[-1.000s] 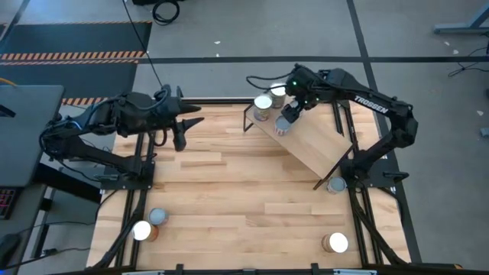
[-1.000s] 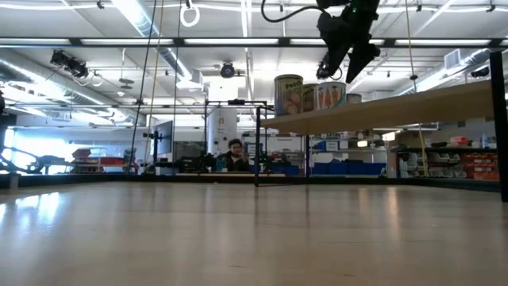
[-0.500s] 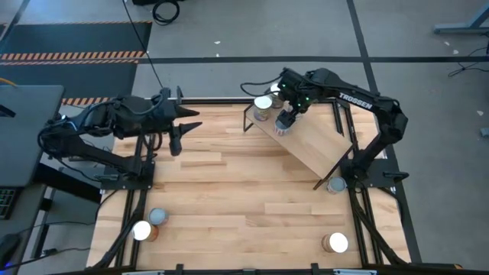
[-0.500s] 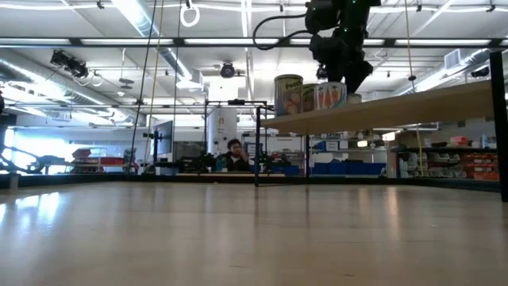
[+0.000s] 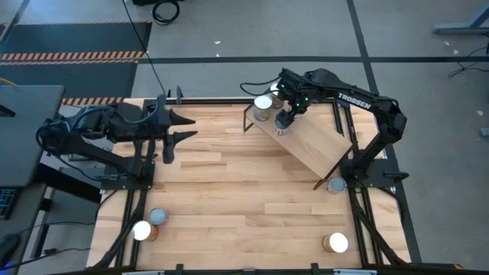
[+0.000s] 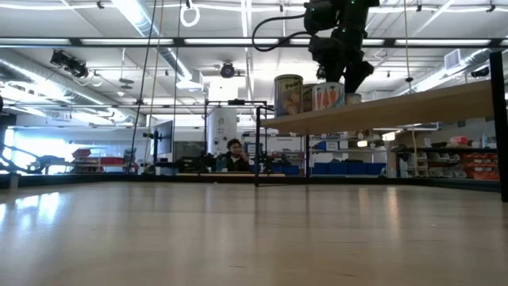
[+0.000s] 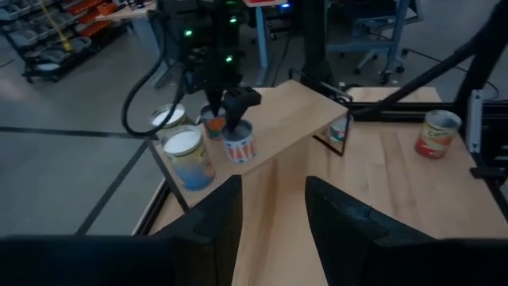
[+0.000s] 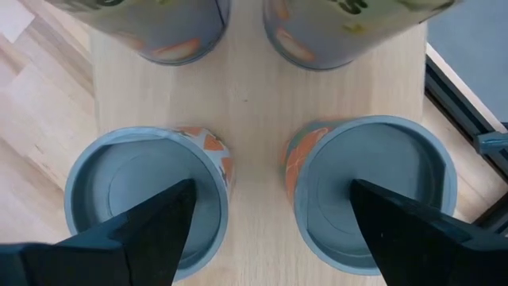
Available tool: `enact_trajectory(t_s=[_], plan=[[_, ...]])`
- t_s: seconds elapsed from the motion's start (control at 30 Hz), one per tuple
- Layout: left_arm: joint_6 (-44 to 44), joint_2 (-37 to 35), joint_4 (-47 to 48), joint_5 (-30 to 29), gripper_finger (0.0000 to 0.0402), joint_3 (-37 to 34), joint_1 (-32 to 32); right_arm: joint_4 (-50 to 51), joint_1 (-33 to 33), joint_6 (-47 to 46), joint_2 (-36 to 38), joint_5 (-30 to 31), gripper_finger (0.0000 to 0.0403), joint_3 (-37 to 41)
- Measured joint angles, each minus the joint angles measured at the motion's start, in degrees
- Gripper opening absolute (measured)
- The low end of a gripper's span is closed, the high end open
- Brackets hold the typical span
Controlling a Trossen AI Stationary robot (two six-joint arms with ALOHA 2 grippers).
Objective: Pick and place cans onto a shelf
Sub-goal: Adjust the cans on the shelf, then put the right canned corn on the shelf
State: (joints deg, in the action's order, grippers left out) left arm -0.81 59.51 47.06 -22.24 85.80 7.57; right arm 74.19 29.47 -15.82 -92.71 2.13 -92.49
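The light-wood shelf (image 5: 309,143) stands raised and angled at the table's far right. Several cans stand on its far-left end: two with bluish-grey tops (image 8: 147,199) (image 8: 373,191) side by side, and two more (image 8: 171,32) (image 8: 341,32) beyond them. In the low view they show as a row (image 6: 289,94) (image 6: 328,95). My right gripper (image 8: 271,191) hovers open just above the two grey-topped cans, one finger over each; it also shows in the high view (image 5: 284,116). My left gripper (image 5: 186,128) is open and empty over the table's far left.
Two cans (image 5: 157,217) (image 5: 142,230) stand at the table's near left. One can (image 5: 335,243) stands at the near right, and one (image 5: 335,185) by the shelf's near end. The shelf's black wire frame (image 5: 248,118) rises from the table. A person (image 6: 234,151) sits far behind.
My right gripper has come down toward the cans at the shelf's far-left end. My left gripper has drawn back a little toward the table's left edge.
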Motion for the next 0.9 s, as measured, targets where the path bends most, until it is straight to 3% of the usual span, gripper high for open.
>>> enact_trajectory(t_s=[0.6,0.9], plan=[[-2.3,0.0,2.4,-3.2,0.0144,0.0,1.8,-2.0,-0.5,2.2,0.9,1.3,0.0357,0.3],[-4.1,0.0,2.4,-3.0,0.0144,0.0,5.1,-3.1,-3.8,-4.2,8.3,4.1,0.0357,-2.9]])
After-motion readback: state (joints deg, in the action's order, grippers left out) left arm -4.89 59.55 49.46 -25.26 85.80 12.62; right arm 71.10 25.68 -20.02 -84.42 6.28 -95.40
